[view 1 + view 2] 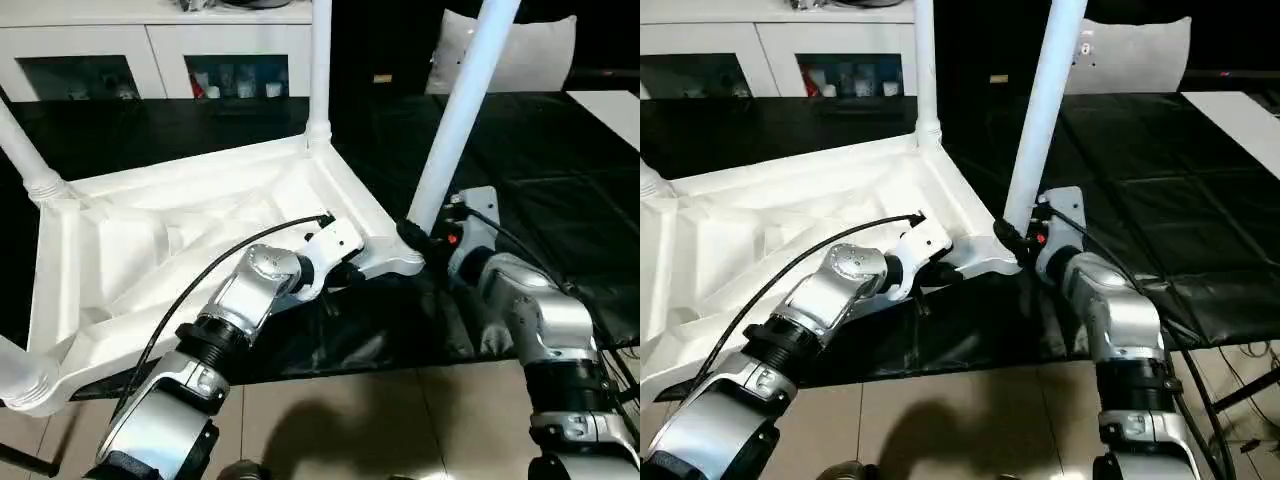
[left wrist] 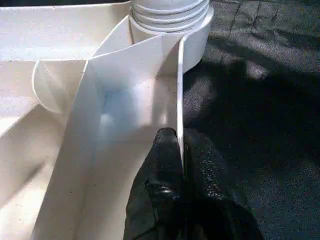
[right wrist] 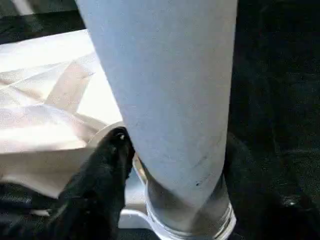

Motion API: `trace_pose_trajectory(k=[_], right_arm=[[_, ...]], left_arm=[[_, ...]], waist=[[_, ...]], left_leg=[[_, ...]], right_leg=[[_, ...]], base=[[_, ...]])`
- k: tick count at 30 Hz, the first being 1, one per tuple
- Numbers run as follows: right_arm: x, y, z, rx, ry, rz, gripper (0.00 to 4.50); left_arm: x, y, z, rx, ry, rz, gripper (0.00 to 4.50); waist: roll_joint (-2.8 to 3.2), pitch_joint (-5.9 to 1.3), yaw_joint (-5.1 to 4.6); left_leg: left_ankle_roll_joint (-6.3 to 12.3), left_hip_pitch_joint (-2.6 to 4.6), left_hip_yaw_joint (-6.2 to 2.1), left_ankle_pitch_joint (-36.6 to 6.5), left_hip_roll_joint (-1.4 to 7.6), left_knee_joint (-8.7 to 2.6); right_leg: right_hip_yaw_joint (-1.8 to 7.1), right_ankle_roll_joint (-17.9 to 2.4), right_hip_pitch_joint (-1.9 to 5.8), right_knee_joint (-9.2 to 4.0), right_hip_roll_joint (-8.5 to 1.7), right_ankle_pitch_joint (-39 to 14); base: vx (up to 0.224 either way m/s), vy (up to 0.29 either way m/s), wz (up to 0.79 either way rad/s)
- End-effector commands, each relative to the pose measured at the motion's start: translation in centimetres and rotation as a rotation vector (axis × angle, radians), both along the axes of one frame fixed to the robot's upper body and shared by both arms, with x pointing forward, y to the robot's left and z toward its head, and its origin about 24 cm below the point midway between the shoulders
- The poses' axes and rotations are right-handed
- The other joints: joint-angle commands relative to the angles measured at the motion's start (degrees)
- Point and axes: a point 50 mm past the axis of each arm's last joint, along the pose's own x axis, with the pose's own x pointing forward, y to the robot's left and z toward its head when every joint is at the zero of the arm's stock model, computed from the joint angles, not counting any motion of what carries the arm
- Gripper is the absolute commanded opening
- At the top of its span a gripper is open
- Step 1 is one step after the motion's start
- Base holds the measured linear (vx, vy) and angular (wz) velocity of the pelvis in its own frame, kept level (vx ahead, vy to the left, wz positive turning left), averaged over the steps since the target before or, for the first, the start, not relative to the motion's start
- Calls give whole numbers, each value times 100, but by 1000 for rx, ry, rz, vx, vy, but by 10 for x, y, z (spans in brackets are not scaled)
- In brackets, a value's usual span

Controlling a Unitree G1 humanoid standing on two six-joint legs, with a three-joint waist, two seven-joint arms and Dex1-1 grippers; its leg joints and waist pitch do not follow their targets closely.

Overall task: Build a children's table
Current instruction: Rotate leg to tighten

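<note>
Head views: the children's table [image 1: 180, 240] lies upside down on a black mat [image 1: 560, 190], ribbed underside up, occupying the frame from 9 o'clock to centre, with a far leg [image 1: 320, 60] upright at 12 o'clock and a near leg [image 1: 455, 120] leaning toward 1 o'clock from the near-right corner socket [image 1: 395, 258].
Left wrist view: the left gripper [image 2: 182, 170] is pinched shut on the table's thin side rim [image 2: 180, 90], one black finger on each face.
Right wrist view: the right gripper [image 1: 420, 238] sits at the base of the near leg [image 3: 170, 90], a black finger [image 3: 107, 170] touching its side; whether it clamps the leg cannot be told.
</note>
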Motion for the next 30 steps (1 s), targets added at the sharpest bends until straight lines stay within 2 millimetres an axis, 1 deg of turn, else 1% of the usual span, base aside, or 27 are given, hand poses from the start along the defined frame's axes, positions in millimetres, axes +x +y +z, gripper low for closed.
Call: trace_pose_trajectory(k=[1, 2, 3, 4, 5, 6, 7, 8, 9, 10, 11, 12, 14, 16, 17, 18, 19, 20, 21, 22, 23, 24, 26, 29, 30], right_arm=[[-9, 20, -7, 51, 26, 147, 315], [-10, 14, -7, 35, 17, 165, 320], [-10, 14, -7, 35, 17, 165, 330], [-13, 5, -4, 9, -11, 219, 342], [-15, 0, -2, -10, -30, 260, 356], [-17, -5, 1, -31, -45, 309, 356], [-18, -6, 1, -35, -45, 317, 374], [-20, -8, 2, -49, -42, 347, 374], [-25, -14, 4, -70, -44, 425, 374], [-27, -18, 6, -82, -43, 466, 374], [-27, -18, 6, -82, -43, 466, 374], [-31, -21, 10, -86, -40, 529, 374], [-34, -25, 13, -99, -40, 587, 374], [-36, -27, 13, -110, -42, 632, 374], [-38, -27, 13, -105, -30, 657, 374], [-42, -27, 12, -96, -6, 720, 374], [-43, -27, 12, -94, -1, 733, 359], [-45, -27, 11, -91, 8, 756, 359], [-48, -25, 10, -77, 25, 801, 349], [-50, -24, 10, -71, 33, 821, 349], [-50, -24, 10, -71, 33, 821, 333], [-52, -23, 9, -67, 45, 847, 323], [-53, -22, 9, -62, 53, 868, 309], [-54, -21, 8, -58, 58, 881, 279], [-56, -19, 6, -54, 65, 893, 264]], left_arm=[[0, -10, 15, -61, -71, -46, 0], [-1, -5, 14, -53, -65, -59, 0], [-1, -5, 14, -53, -65, -59, 0], [-3, 3, 12, -43, -62, -108, 0], [-6, 8, 11, -37, -64, -153, 0], [-8, 14, 11, -32, -63, -202, 0], [-9, 14, 11, -31, -62, -206, 0], [-10, 17, 10, -26, -59, -224, 0], [-12, 23, 9, -17, -60, -276, 0], [-13, 26, 9, -12, -58, -307, 0], [-13, 26, 9, -12, -58, -307, 0], [-16, 32, 10, -3, -41, -362, 0], [-21, 39, 11, 5, -24, -432, 0], [-24, 44, 11, 16, -12, -480, 0], [-25, 46, 11, 23, -10, -494, 0], [-26, 50, 10, 43, -2, -526, 0], [-27, 51, 10, 47, 0, -533, 0], [-27, 52, 10, 55, 4, -545, 0], [-29, 56, 10, 69, 16, -578, 0], [-30, 57, 10, 75, 20, -596, 0], [-30, 57, 10, 75, 20, -596, 0], [-31, 59, 10, 81, 25, -616, 0], [-32, 60, 10, 90, 26, -634, 0], [-32, 61, 10, 94, 26, -644, 0], [-30, 60, 11, 88, 23, -638, 0]], waist=[[-62, -414, 15], [-61, -415, 23], [-68, -416, 31], [-51, -427, 46], [-65, -425, 37], [-66, -409, 39], [-65, -414, 39], [-53, -409, 44], [-61, -405, 40], [-75, -397, 45], [-75, -397, 45], [-59, -394, 55], [-54, -402, 79], [-63, -401, 85], [-51, -401, 102], [-65, -397, 131], [-59, -399, 149], [-54, -395, 178], [-73, -394, 183], [-67, -398, 199], [-66, -397, 199], [-78, -392, 208], [-70, -390, 216], [-76, -392, 239], [-83, -396, 262]], left_leg=[[321, 94, -32, -778, 185, -310], [310, 102, -33, -796, 189, -312], [303, 97, -39, -792, 192, -312], [322, 88, -45, -783, 191, -305], [337, 86, -37, -809, 190, -305], [354, 73, -39, -879, 188, -307], [360, 76, -39, -893, 188, -304], [373, 80, -39, -891, 189, -305], [381, 88, -38, -926, 198, -307], [392, 88, -41, -964, 204, -309], [392, 88, -41, -964, 204, -309], [403, 99, -35, -971, 215, -311], [421, 104, -36, -933, 229, -308], [443, 108, -22, -919, 236, -303], [450, 114, -17, -891, 238, -297], [461, 119, -16, -926, 236, -296], [465, 124, -15, -949, 242, -294], [464, 122, -16, -956, 248, -296], [458, 118, -13, -952, 252, -301], [454, 121, -18, -952, 251, -300], [452, 117, -17, -956, 251, -300], [416, 124, -21, -989, 254, -308], [373, 126, -20, -1024, 258, -311], [344, 126, -18, -1018, 257, -310], [343, 131, -15, -997, 255, -303]], right_leg=[[228, -1339, 279, -397, -305, -222], [230, -1336, 277, -400, -308, -239], [226, -1332, 290, -396, -312, -231], [221, -1329, 299, -390, -318, -195], [222, -1328, 302, -398, -310, -192], [222, -1315, 306, -405, -314, -236], [222, -1309, 306, -400, -315, -257], [221, -1324, 297, -402, -318, -295], [221, -1343, 290, -405, -312, -332], [219, -1349, 289, -409, -312, -381], [219, -1349, 289, -409, -312, -381], [219, -1400, 276, -395, -306, -392], [217, -1440, 273, -372, -314, -319], [221, -1475, 259, -363, -315, -291], [222, -1505, 247, -358, -312, -269], [215, -1514, 248, -359, -309, -327], [217, -1516, 249, -359, -314, -349], [222, -1507, 244, -361, -321, -384], [223, -1499, 244, -360, -323, -392], [220, -1497, 241, -356, -326, -408], [221, -1500, 237, -352, -323, -405], [217, -1500, 229, -358, -323, -481], [223, -1491, 224, -358, -332, -548], [230, -1467, 227, -358, -335, -566], [232, -1455, 224, -356, -338, -568]], base=[[0, 0, 0], [0, 0, 0], [0, 0, 0], [0, 0, 0], [0, 0, 0], [0, 0, 0], [0, 0, 0], [0, 0, 0], [0, 0, 0], [0, 0, 0], [0, 0, 0], [0, 0, 0], [0, 0, 0], [0, 0, 0], [0, 0, 0], [0, 0, 0], [0, 0, 0], [0, 0, 0], [0, 0, 0], [0, 0, 0], [0, 0, 0], [0, 0, 0], [0, 0, 0], [0, 0, 0], [0, 0, 0]])
